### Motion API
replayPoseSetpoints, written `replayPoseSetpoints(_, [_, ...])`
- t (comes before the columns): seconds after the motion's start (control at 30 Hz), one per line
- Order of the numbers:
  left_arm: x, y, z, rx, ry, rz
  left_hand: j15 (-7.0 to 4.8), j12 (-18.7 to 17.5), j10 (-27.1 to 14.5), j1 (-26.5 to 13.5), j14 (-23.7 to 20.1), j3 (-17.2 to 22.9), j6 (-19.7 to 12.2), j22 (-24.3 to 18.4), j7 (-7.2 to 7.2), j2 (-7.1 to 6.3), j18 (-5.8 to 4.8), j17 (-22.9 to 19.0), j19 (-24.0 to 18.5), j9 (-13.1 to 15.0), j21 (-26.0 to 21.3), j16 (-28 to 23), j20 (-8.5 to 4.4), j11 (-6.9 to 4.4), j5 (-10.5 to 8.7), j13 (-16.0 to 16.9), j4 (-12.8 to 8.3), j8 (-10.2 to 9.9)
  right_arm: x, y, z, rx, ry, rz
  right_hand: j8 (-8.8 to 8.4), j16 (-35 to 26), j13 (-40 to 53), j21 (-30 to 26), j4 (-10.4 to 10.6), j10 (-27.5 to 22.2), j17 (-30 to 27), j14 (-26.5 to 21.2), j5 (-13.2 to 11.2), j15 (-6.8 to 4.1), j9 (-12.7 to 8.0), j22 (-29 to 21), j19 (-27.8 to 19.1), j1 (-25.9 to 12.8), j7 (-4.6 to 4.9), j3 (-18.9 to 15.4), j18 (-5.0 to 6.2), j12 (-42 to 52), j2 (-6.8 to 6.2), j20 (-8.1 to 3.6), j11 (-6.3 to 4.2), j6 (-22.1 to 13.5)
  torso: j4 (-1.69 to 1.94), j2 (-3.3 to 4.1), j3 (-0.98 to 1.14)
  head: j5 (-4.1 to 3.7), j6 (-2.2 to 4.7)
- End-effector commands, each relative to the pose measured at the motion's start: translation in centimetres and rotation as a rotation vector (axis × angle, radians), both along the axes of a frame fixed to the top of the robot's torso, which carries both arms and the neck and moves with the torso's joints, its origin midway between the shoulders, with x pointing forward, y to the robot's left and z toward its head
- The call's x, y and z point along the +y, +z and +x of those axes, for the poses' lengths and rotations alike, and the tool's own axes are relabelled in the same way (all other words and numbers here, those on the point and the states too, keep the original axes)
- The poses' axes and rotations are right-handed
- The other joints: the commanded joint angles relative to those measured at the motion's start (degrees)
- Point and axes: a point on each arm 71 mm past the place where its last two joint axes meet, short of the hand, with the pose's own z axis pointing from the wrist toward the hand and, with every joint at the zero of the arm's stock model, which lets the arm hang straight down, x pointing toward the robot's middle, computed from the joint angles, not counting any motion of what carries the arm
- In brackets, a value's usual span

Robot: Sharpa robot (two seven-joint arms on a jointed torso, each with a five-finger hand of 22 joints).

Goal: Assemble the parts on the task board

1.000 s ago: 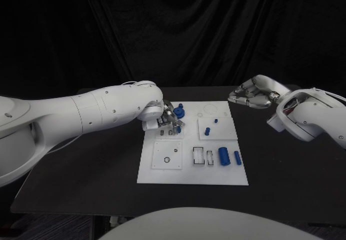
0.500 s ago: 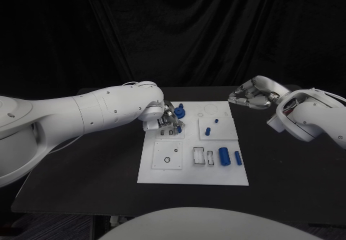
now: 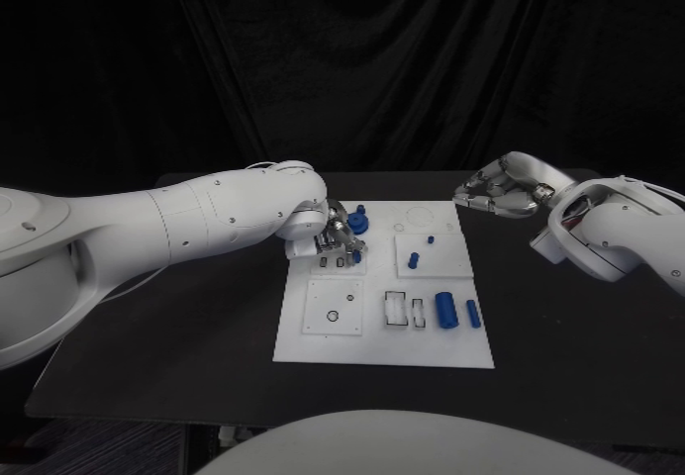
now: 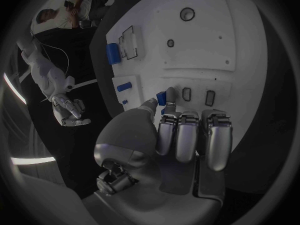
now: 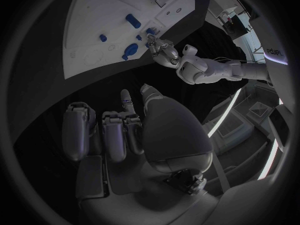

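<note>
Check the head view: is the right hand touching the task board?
No. The right hand hovers over the black table beyond the task board's far right corner, holding nothing, fingers curled in.

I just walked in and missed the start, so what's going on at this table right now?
The robot is fitting small blue parts into a white task board on the black table. Its left hand is down over the board's far left section and pinches a small blue part between thumb and finger just above the slots there. The right hand hangs off the board's far right corner, fingers curled in, holding nothing. Two blue cylinders lie on the board's near right part, untouched.
</note>
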Motion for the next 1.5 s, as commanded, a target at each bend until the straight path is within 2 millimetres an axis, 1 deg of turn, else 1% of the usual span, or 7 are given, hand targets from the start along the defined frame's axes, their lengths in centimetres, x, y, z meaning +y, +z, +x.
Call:
replayPoseSetpoints(0.03, [-0.2, -0.1, -0.1, 0.007, -0.019, -0.013, -0.26, 0.2, 6.0, 0.1, 6.1, 0.6, -0.3, 15.1, 0.06, -0.39, -0.80, 15.1, 6.0, 0.1, -0.2, 0.0, -0.34, -0.37, 0.28, 15.1, -0.1, -0.4, -0.1, -0.2, 0.0, 0.018, -0.009, -0.013, -0.22, -0.1, 15.1, -0.4, 0.1, 6.2, 14.5, 5.8, -0.3, 0.11, 0.0, 11.5, 0.7, 0.2, 0.04, 0.2, -0.35, 0.2, 0.20, -0.08, 0.11, 0.3, -0.04, -0.04, 0.01, 0.10, 0.01])
replayPoseSetpoints(0.33, [0.0, -0.1, -0.2, 0.010, -0.018, -0.010, -0.25, 0.2, 6.0, 0.3, 6.1, 3.3, 0.3, 15.1, 0.07, -1.23, -0.80, 15.1, 6.0, -0.2, -0.2, 0.0, -0.35, -0.36, 0.89, 15.1, -1.1, -1.7, 0.0, -0.3, 0.0, 0.027, -0.008, -0.018, -0.45, -0.1, 15.0, -0.5, -0.1, 6.1, 14.5, 5.8, 0.5, 0.05, -0.1, 11.4, 0.6, 0.9, 0.00, 0.5, -0.33, 0.1, 0.19, -0.15, 0.05, 0.3, -0.03, -0.03, 0.02, 0.42, 0.01])
replayPoseSetpoints(0.43, [0.1, -0.2, -0.2, 0.013, -0.016, -0.007, -0.32, 0.2, 6.0, 0.1, 6.1, 6.0, 1.0, 15.1, 0.01, -2.37, -0.80, 15.1, 6.0, -0.5, -0.2, 0.0, -0.39, -0.42, 2.35, 15.1, -2.1, -2.7, 0.1, -0.3, 0.0, 0.029, -0.007, -0.018, -0.53, -0.1, 15.0, -0.6, -0.2, 6.1, 14.5, 5.8, 0.9, 0.04, -0.1, 11.4, 0.6, 1.3, 0.00, 0.7, -0.32, 0.1, 0.15, -0.17, 0.04, 0.3, -0.04, -0.03, 0.04, 0.77, 0.01])
replayPoseSetpoints(0.63, [0.4, -0.2, -0.2, 0.014, -0.012, -0.005, -0.31, 0.2, 6.0, -0.8, 6.1, 8.1, 1.5, 15.1, 0.05, -3.23, -0.80, 15.1, 6.0, -0.6, -0.2, 0.0, -0.38, -0.41, 2.46, 15.1, -2.4, -3.5, 0.1, -0.3, 0.0, 0.029, -0.005, -0.018, -0.60, -0.1, 15.1, -0.5, -0.2, 6.2, 14.5, 5.9, 1.4, 0.02, -0.1, 11.4, 0.6, 1.6, -0.01, 0.9, -0.34, 0.2, 0.14, -0.19, 0.03, 0.4, -0.04, -0.01, -0.01, 0.99, 0.01])
replayPoseSetpoints(1.03, [1.0, -0.3, -0.3, 0.017, -0.003, -0.001, -0.59, 0.2, 6.0, -4.5, 6.1, 21.8, 3.5, 15.1, -0.19, -7.79, -0.80, 15.1, 6.0, 1.3, -0.2, 0.0, -0.63, -0.70, 8.87, 15.1, -6.6, -4.8, 0.0, -0.4, 0.0, 0.035, -0.008, -0.021, -0.71, -0.2, 15.1, -0.6, -0.3, 6.2, 14.4, 5.8, 1.9, 0.00, -0.2, 11.4, 0.6, 2.1, -0.01, 1.2, -0.30, 0.2, 0.16, -0.21, 0.01, 0.4, -0.05, -0.06, 0.00, 1.45, 0.01])
replayPoseSetpoints(1.17, [1.2, -0.3, -0.4, 0.017, 0.002, 0.001, -0.65, 0.2, 6.0, -5.8, 6.1, 25.3, 3.9, 15.1, -0.25, -8.66, -0.80, 15.1, 6.0, 2.3, -0.2, 0.0, -0.74, -0.69, 9.89, 15.1, -7.9, -4.7, -0.1, -0.4, 0.0, 0.038, -0.009, -0.022, -0.71, -0.2, 15.1, -0.6, -0.3, 6.2, 14.4, 5.8, 1.9, 0.00, -0.2, 11.4, 0.6, 2.1, -0.01, 1.2, -0.30, 0.2, 0.16, -0.21, 0.01, 0.4, -0.09, -0.04, -0.04, 1.58, 0.01])
replayPoseSetpoints(1.5, [1.7, -0.2, -0.5, 0.006, 0.024, 0.000, -0.68, 0.2, 6.0, -7.4, 6.1, 27.4, 4.0, 15.1, -0.21, -9.21, -0.80, 15.1, 6.0, 3.1, -0.2, 0.0, -0.74, -0.78, 9.50, 15.1, -8.3, -4.7, -0.1, -0.5, 0.0, 0.049, -0.009, -0.027, -0.74, -0.3, 15.0, -0.7, -0.3, 6.1, 14.2, 5.7, 2.1, 0.00, -0.2, 11.3, 0.5, 2.3, -0.01, 1.3, -0.27, 0.1, 0.17, -0.22, 0.01, 0.4, 0.00, -0.08, 0.00, 1.67, 0.01])
